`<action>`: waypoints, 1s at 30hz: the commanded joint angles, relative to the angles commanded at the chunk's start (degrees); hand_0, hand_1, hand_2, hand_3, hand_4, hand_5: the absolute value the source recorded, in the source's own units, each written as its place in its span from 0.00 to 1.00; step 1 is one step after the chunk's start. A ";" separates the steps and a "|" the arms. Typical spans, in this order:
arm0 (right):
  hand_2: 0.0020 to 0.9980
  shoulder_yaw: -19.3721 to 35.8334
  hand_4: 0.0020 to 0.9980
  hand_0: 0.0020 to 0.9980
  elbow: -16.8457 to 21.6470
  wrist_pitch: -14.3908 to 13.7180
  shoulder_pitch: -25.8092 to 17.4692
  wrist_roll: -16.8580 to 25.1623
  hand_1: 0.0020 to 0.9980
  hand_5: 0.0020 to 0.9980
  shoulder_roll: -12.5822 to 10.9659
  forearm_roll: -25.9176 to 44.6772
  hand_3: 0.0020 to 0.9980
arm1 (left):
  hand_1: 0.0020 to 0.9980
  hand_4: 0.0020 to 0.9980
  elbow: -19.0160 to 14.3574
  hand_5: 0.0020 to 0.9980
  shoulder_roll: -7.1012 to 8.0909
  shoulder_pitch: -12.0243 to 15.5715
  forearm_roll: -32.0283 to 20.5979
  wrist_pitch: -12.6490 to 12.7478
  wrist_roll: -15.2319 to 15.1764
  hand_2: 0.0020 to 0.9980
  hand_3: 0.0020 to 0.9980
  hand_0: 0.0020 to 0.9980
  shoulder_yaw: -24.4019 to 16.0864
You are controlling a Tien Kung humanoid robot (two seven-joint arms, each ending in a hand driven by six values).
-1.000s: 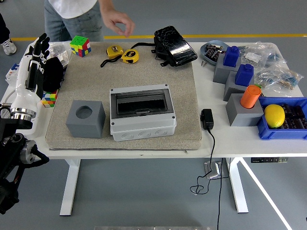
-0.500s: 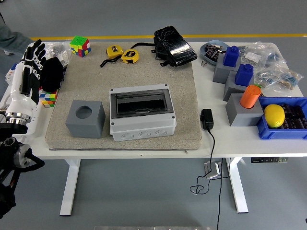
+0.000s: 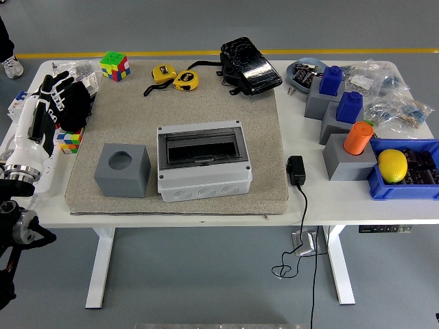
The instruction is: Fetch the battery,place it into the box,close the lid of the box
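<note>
My left white-and-black hand (image 3: 42,113) hovers fingers apart, empty; the grey lidded plastic box (image 3: 204,160) sits well right of them

I see the box (image 3: 204,160) mid-mat (image 3: 260,137), a holed block (image 3: 122,169) to its left, two tape measures (image 3: 175,78) behind it, and a bin (image 3: 405,185) at the tabletop's (image 3: 295,205) right edge.
</note>
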 joint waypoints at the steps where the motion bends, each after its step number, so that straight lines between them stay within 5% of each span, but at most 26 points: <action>1: 0.81 -0.05 1.00 0.86 0.00 -0.01 0.06 0.03 0.85 1.00 0.00 0.07 0.84 | 0.86 1.00 0.02 1.00 -0.01 -0.02 -0.02 0.02 0.04 0.84 0.83 0.83 0.09; 30: 0.81 -0.05 1.00 0.86 0.00 -0.13 0.22 -0.07 0.85 1.00 0.19 0.54 0.84 | 0.86 1.00 0.09 1.00 0.01 -0.21 -1.33 0.98 -0.60 0.84 0.83 0.83 1.55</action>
